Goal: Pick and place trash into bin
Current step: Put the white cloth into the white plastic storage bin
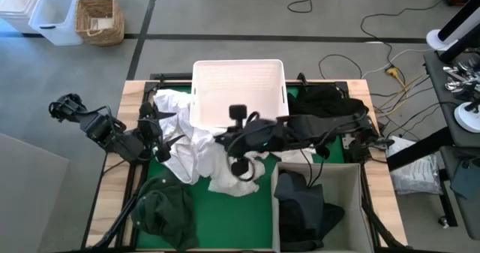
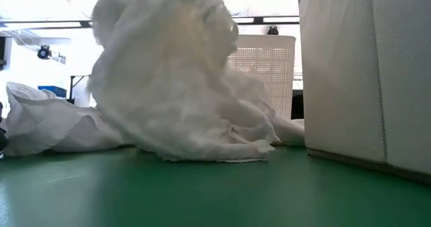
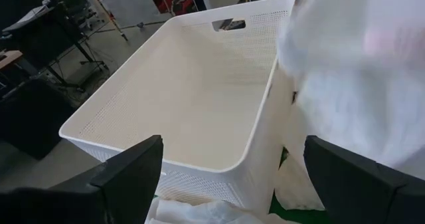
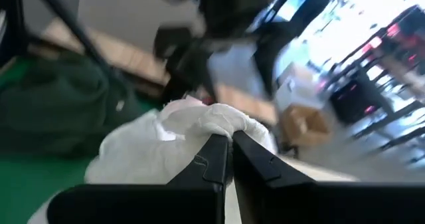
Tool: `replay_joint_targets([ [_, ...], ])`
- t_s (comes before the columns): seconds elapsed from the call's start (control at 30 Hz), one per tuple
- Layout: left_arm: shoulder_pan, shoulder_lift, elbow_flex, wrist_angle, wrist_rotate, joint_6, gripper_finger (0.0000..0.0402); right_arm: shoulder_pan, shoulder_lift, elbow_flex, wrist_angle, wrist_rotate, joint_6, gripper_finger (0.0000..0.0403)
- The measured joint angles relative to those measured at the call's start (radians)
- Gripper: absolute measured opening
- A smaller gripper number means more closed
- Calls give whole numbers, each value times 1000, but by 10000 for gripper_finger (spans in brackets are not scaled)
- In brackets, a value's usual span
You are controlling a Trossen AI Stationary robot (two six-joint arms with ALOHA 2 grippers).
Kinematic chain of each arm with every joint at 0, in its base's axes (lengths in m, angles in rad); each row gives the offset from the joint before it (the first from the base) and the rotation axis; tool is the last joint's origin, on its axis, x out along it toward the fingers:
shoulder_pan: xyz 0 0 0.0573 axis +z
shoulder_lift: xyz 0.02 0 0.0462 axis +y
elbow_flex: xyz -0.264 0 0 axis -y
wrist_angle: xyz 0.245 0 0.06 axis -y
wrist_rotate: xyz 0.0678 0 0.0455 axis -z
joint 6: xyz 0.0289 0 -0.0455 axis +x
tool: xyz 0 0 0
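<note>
A white sheet (image 1: 196, 157) hangs from the right gripper (image 4: 229, 144), whose fingers are pinched shut on its bunched top, above the green table (image 1: 225, 215) just in front of the white perforated tub (image 1: 238, 92), which shows nothing inside. The left gripper (image 3: 226, 174) stands wide open, holding nothing, beside the tub over more white sheets. A dark green garment (image 1: 163, 208) lies at the table's near left, and the grey fabric bin (image 1: 355, 179) at the near right holds dark cloth (image 1: 304, 208).
</note>
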Motion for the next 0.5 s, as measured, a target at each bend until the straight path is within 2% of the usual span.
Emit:
replay_joint_targets([
  [0.5, 0, -5, 0, 0, 0, 0, 339, -2, -61, 163, 170, -11, -151, 9],
])
